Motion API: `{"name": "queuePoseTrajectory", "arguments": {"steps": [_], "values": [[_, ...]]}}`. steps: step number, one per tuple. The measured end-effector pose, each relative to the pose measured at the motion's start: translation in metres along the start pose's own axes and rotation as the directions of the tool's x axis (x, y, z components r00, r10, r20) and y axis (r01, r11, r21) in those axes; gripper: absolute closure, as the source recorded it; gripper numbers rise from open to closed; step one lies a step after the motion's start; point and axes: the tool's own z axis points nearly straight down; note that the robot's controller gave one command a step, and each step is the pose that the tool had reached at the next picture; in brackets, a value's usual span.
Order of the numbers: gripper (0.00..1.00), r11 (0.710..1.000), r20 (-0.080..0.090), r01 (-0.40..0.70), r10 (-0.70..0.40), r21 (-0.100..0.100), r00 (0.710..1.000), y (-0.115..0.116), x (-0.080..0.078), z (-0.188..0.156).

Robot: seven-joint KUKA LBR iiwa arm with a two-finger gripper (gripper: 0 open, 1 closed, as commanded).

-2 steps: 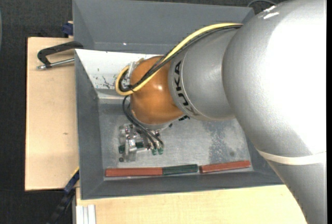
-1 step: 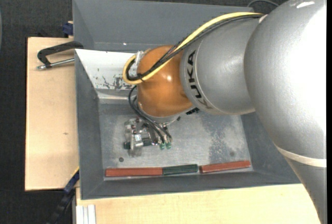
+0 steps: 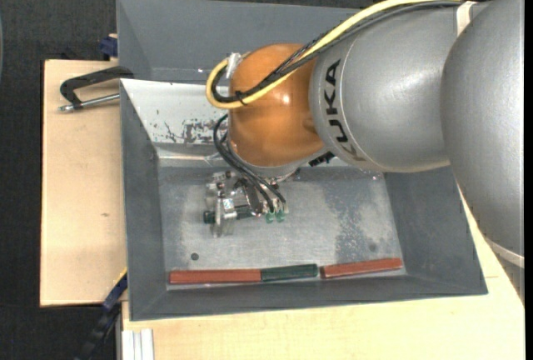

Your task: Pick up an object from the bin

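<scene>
My gripper (image 3: pixel 223 207) hangs low over the left middle of the bin floor, under the arm's orange cover. I see a short dark green block at its fingers. The other loose things lie in a row along the bin's front wall: a long red-brown bar (image 3: pixel 215 275) at the left, a short dark green block (image 3: pixel 290 272) in the middle, and a second red-brown bar (image 3: pixel 362 268) at the right. The gripper stands well apart from that row, behind it.
A tiny dark speck (image 3: pixel 194 257) lies on the floor front left of the gripper. The arm covers the bin's back right part. The bin's sloping walls rise on all sides.
</scene>
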Motion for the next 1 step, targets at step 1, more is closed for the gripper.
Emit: {"name": "queuePoseTrajectory", "arguments": {"steps": [1], "values": [[1.0, 1.0, -0.004, -0.019, 0.019, 0.001, 1.0, 0.0156, -0.0155, -0.0536]]}}
